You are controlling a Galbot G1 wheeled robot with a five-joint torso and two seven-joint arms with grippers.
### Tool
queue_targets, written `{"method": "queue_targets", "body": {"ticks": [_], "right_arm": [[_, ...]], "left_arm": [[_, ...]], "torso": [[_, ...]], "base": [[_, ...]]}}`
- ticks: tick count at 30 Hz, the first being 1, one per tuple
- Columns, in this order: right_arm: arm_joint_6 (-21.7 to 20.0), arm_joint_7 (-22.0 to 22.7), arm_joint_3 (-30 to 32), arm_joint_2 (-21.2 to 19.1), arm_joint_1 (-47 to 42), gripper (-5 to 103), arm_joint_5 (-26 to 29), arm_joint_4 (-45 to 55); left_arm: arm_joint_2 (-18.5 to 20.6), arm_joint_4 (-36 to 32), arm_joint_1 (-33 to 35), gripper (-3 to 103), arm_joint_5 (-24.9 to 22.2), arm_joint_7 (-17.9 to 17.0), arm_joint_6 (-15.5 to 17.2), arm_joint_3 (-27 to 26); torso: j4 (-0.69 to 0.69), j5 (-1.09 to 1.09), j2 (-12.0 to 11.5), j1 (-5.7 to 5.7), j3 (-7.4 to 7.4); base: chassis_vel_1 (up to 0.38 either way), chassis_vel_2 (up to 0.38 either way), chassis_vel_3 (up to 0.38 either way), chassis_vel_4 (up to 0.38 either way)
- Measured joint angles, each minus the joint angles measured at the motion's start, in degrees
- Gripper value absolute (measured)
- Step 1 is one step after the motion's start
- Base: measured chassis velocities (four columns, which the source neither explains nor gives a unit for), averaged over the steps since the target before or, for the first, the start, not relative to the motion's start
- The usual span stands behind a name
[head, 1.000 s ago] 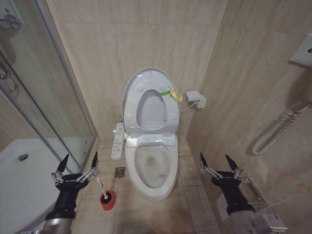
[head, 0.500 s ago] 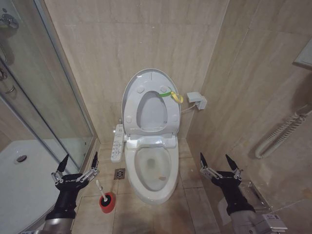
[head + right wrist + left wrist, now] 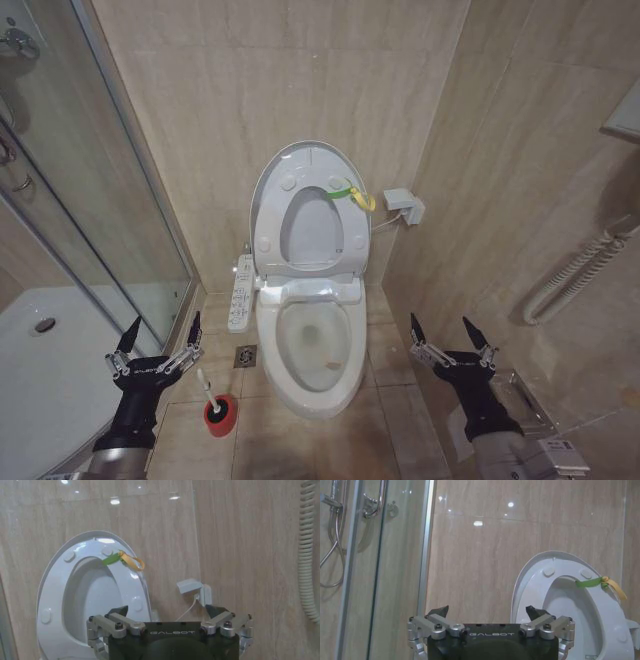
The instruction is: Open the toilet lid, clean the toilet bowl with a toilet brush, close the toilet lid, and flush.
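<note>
With the toilet lid (image 3: 300,185) up against the wall, the toilet brush (image 3: 214,400) stands in its red cup on the floor — just below and inboard of the left gripper (image 3: 158,338). Its handle tilts up toward that wide-spread gripper, the nearer one — the right gripper (image 3: 443,335), also spread, hangs beyond the toilet bowl (image 3: 312,350).

Toilet brush (image 3: 204,384) head hidden inside red holder (image 3: 220,411)

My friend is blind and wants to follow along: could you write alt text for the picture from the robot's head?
A white toilet bowl stands against a beige tiled wall with its toilet lid raised upright. Two open, empty grippers hover low: the left gripper near a toilet brush in its red holder on the floor, the right gripper beside the bowl.
</note>
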Motion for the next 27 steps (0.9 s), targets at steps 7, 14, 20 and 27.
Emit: {"method": "queue_targets", "body": {"ticks": [7, 14, 20, 27], "right_arm": [[0.00, 0.00, 0.00, 0.00, 0.00, 100, 0.00, 0.00], [0.00, 0.00, 0.00, 0.00, 0.00, 100, 0.00, 0.00], [0.00, 0.00, 0.00, 0.00, 0.00, 100, 0.00, 0.00], [0.00, 0.00, 0.00, 0.00, 0.00, 100, 0.00, 0.00]], "left_arm": [[0.00, 0.00, 0.00, 100, 0.00, 0.00, 0.00, 0.00], [0.00, 0.00, 0.00, 100, 0.00, 0.00, 0.00, 0.00], [0.00, 0.00, 0.00, 100, 0.00, 0.00, 0.00, 0.00], [-5.22, 0.41, 1.29, 100, 2.53, 1.57, 6.02, -1.52]], "torso": [[0.00, 0.00, 0.00, 0.00, 0.00], [0.00, 0.00, 0.00, 0.00, 0.00], [0.00, 0.00, 0.00, 0.00, 0.00], [0.00, 0.01, 0.00, 0.00, 0.00]], "base": [[0.000, 0.000, 0.000, 0.000], [0.000, 0.000, 0.000, 0.000], [0.000, 0.000, 0.000, 0.000], [0.000, 0.000, 0.000, 0.000]]}}
